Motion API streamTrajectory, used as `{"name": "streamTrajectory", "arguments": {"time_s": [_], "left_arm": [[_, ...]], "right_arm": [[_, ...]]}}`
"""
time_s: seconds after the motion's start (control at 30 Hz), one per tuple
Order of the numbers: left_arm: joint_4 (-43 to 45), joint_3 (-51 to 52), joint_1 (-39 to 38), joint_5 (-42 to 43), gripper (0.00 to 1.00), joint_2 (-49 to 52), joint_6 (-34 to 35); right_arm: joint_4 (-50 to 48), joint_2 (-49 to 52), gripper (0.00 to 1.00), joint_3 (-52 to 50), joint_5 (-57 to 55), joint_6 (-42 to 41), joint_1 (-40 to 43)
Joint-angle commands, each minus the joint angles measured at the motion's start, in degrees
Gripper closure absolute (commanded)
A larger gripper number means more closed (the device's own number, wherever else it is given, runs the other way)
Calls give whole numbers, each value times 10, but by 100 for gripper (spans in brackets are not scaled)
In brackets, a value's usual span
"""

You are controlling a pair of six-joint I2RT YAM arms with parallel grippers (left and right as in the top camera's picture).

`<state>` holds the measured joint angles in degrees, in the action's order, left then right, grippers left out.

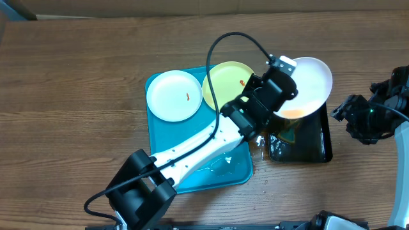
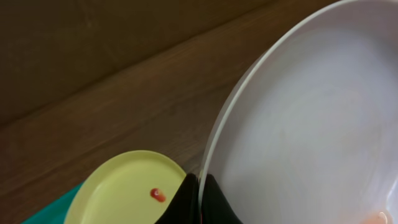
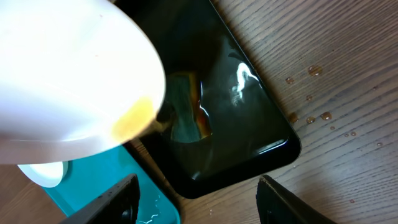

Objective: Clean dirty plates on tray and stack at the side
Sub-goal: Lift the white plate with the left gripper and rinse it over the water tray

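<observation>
Dirty plates: one white plate, bearing an orange smear at its lower edge, is held tilted by the left gripper, whose fingers pinch its rim. Below it lies the black tray with a sponge. Behind that gripper, on the turquoise tray, rest a yellow-green plate and a second white plate. The right gripper, spread wide and empty, faces the black tray.

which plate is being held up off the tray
The white plate over the black tray, gripped by the left tool; the other two lie on the blue tray.
</observation>
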<state>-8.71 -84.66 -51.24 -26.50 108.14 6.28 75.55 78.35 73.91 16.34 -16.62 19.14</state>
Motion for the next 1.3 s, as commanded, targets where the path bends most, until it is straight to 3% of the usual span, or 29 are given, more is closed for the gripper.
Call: {"name": "streamTrajectory", "arguments": {"time_s": [0.0,0.17,0.6,1.17,1.23,1.27], "left_arm": [[38,-7,-16,-119,96,-9,-124],[114,-7,-49,-192,96,-9,-259],[189,-7,-92,-248,96,-9,-411],[212,-7,-104,-267,96,-9,-453],[200,-7,-100,-298,96,-9,-403],[149,-7,-89,-324,96,-9,-302]], "right_arm": [[-3,-2,38,4,5,4,2],[-5,-2,38,4,5,4,2],[-6,-2,37,4,5,4,2],[-6,-2,37,4,5,4,2],[-6,-2,37,4,5,4,2],[-5,-2,37,4,5,4,2]]}}
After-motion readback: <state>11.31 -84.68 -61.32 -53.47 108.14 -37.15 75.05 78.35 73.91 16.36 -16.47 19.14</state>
